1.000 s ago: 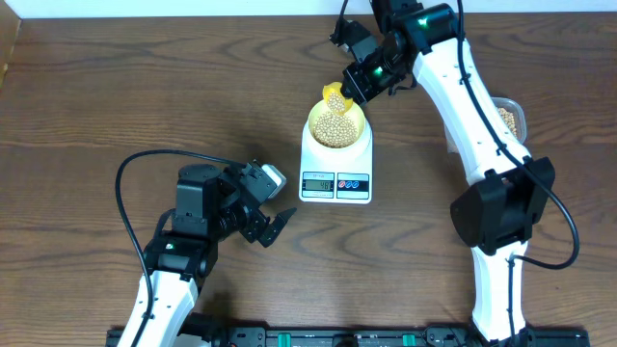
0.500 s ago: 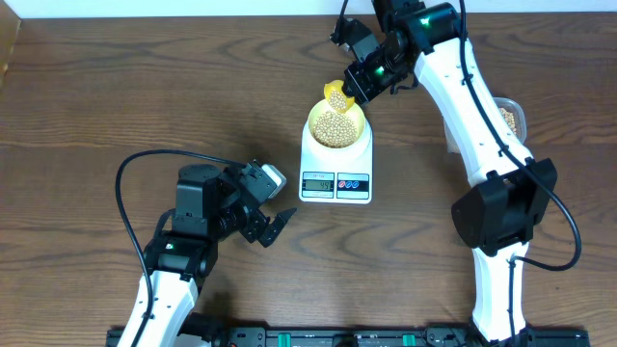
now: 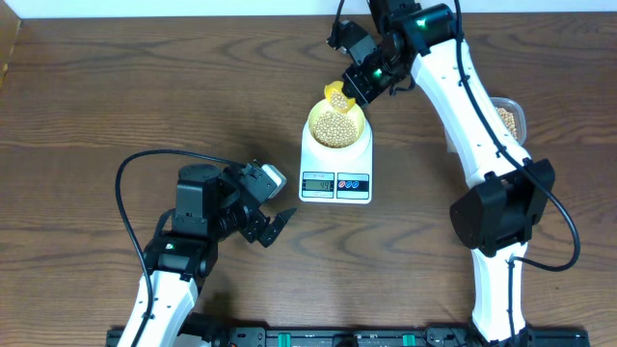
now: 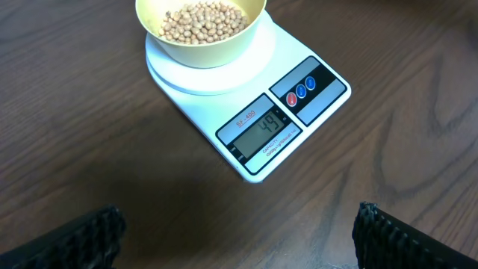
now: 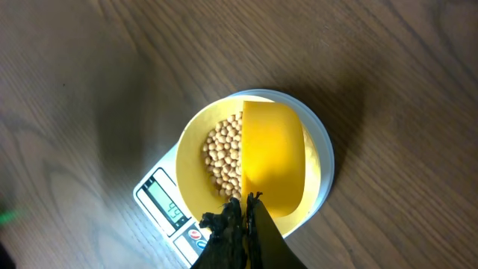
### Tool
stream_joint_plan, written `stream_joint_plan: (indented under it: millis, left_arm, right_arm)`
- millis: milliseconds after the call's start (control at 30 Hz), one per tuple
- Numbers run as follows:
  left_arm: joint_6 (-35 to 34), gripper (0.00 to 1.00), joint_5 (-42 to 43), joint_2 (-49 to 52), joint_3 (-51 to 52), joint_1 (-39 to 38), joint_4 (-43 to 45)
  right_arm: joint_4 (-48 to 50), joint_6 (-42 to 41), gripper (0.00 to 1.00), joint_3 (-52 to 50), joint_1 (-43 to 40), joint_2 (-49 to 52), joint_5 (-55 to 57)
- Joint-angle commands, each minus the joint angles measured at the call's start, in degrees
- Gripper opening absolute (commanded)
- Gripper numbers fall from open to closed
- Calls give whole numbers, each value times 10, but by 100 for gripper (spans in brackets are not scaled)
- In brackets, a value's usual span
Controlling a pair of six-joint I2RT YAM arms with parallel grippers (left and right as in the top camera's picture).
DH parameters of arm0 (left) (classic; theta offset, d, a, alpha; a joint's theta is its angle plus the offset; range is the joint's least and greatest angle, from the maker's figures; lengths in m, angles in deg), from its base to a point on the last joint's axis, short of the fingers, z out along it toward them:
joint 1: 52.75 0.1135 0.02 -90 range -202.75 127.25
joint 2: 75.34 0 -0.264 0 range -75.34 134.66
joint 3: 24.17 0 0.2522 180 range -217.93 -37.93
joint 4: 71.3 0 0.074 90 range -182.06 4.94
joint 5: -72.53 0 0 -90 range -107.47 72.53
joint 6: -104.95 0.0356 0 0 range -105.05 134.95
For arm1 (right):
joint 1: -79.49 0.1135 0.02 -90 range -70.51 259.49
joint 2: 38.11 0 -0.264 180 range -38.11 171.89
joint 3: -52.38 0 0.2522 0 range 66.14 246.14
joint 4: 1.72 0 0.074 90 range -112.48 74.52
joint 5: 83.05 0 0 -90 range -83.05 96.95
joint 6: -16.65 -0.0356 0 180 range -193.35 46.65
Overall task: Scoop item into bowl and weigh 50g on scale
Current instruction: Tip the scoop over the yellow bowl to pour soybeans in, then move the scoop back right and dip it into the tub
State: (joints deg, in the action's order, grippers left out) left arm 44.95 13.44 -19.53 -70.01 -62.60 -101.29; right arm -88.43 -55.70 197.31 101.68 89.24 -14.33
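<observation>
Right gripper (image 5: 243,208), clenched on the yellow plastic scoop (image 5: 272,161), hovers over the tan round beans (image 5: 222,161) in the pale yellow-green bowl (image 5: 187,153) on the white digital scale (image 4: 261,69), far centre. With 49 showing, trickle single beans. Left gripper (image 3: 278,228) gapes empty.

Dark brown wood-grain worktop (image 3: 87,106), grain running left to right. White rectangular digital kitchen scale (image 3: 335,183) flat on worktop, near middle, closer to far edge. Small grey display (image 4: 260,128) and buttons on scale's front strip, facing near edge. Clear rectangular plastic tub (image 3: 520,104) on worktop well right of scale, only part in view, tan round beans (image 3: 505,120) inside. Bare wood on all sides of scale.
</observation>
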Motion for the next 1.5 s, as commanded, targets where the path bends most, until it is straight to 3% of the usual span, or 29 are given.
stream_joint_plan:
  millis: [0, 500, 1467]
  left_arm:
    - [-1, 99, -5, -5, -5, 2, 0]
    - [-1, 99, -5, -5, -5, 2, 0]
    - [-1, 99, -5, -5, -5, 2, 0]
  right_arm:
    - [-3, 18, 1, 12, 6, -24, 0]
    - [-35, -1, 1, 12, -38, -24, -122]
    - [-45, -13, 1, 12, -108, -24, -240]
